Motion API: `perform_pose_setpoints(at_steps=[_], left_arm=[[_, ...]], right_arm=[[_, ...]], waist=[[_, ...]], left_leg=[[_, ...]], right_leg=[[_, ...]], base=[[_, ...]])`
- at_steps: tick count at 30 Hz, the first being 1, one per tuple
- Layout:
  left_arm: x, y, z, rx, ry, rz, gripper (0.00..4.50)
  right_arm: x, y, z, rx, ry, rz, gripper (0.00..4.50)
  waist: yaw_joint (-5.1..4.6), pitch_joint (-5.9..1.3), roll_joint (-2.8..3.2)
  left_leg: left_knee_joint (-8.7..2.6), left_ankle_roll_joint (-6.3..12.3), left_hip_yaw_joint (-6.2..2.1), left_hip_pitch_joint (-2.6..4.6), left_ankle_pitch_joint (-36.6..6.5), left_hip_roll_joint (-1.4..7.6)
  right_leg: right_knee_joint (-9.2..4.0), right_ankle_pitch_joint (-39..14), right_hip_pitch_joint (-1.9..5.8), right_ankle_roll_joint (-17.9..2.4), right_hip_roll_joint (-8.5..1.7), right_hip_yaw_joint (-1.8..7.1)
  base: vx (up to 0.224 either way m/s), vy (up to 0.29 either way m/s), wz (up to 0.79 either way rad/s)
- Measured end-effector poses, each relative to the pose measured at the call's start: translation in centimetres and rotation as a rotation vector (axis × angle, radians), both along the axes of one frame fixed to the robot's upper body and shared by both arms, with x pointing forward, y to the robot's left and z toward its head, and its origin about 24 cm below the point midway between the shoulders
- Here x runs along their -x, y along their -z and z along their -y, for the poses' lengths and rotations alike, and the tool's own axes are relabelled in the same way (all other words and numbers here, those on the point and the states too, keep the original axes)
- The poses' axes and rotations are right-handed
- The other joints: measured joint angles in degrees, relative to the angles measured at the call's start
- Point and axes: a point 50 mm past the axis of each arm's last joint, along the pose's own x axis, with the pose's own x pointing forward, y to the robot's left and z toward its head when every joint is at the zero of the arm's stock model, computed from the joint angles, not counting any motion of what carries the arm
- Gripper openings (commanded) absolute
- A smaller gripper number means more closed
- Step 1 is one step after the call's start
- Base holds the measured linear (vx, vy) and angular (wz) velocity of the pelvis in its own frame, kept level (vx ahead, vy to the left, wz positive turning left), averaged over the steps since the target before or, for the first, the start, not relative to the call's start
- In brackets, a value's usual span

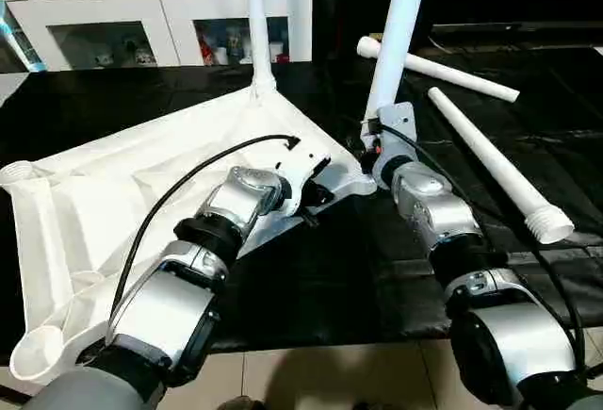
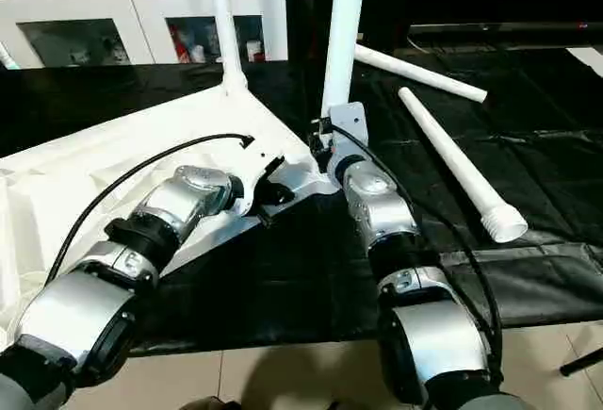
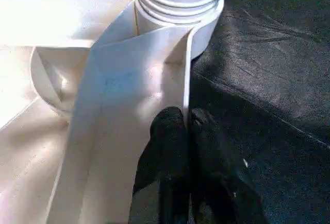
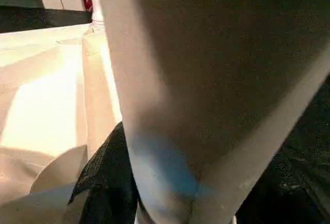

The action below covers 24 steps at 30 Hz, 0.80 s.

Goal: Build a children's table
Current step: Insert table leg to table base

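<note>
- On the black mat, the top [image 1: 141,184] lies underside up; one leg [image 1: 256,24] stands fitted.
- My right gripper [image 1: 375,139] clamps a second leg [image 1: 400,24] at its socket; my left gripper [image 3: 184,131], fingers together, pinches the top's rim.
- Two legs [image 1: 499,170] lie loose.

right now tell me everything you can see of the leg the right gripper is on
The upright leg is a smooth white plastic tube, widening toward its base. Its ribbed threaded end sits in the round corner socket of the upside-down tabletop, which lies on a black mat. The right gripper has its fingers around the leg low down, just above the socket. The leg leans slightly and runs out of the picture at the top.
</note>
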Motion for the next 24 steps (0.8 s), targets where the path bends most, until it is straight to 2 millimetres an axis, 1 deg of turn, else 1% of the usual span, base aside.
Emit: perform_pose_setpoints(at_steps=[16, 18, 20, 21, 22, 24], left_arm=[[0.0, 0.0, 0.0, -0.009, 0.006, 0.020, 0.00], [0.0, 0.0, -0.1, -0.009, 0.007, 0.020, 0.00], [-0.1, 0.0, -0.4, -0.016, 0.000, 0.030, 0.00], [-0.2, -0.1, -0.8, -0.024, -0.005, 0.035, 0.00], [-0.2, -0.1, -0.8, -0.025, -0.005, 0.036, 0.00], [-0.3, -0.1, -0.8, -0.026, -0.005, 0.039, 0.00]], right_arm=[[-0.1, 0.0, 0.0, -0.003, 0.008, -0.004, 1.91], [-0.1, 0.0, 0.0, -0.004, 0.008, -0.003, 2.61], [0.2, 0.7, -0.3, -0.013, -0.004, -0.035, 2.68], [0.3, 1.1, -0.4, -0.023, -0.007, -0.047, 2.82], [0.3, 1.1, -0.4, -0.026, -0.008, -0.049, 2.82], [0.3, 1.2, -0.4, -0.024, -0.011, -0.053, 3.07]], waist=[[-0.02, 0.00, 0.00], [-0.02, 0.00, 0.00], [-0.26, 0.01, -0.01], [-0.47, 0.03, 0.04], [-0.49, 0.03, 0.04], [-0.50, 0.03, 0.04]], left_leg=[[0.00, 0.00, 0.00, 0.01, 0.00, 0.00], [0.00, 0.00, 0.00, 0.01, 0.00, 0.00], [0.00, 0.00, 0.00, 0.01, 0.00, 0.00], [0.00, 0.00, 0.00, -0.07, 0.00, 0.00], [0.00, 0.00, 0.00, -0.07, 0.00, 0.00], [0.00, -0.01, 0.01, -0.08, 0.00, 0.00]], right_leg=[[0.00, 0.00, 0.01, 0.01, 0.00, 0.00], [0.00, 0.00, 0.01, 0.01, 0.00, 0.00], [0.00, 0.00, -0.01, 0.01, 0.00, 0.00], [0.00, 0.00, -0.07, 0.01, 0.00, 0.01], [0.00, 0.02, -0.07, -0.02, 0.00, 0.01], [-0.01, 0.02, -0.07, -0.04, 0.00, 0.01]], base=[[0.000, 0.000, 0.00], [0.000, 0.000, 0.00], [0.000, 0.000, 0.00], [0.000, 0.000, 0.00], [0.000, 0.000, 0.00], [0.000, 0.000, 0.00]])
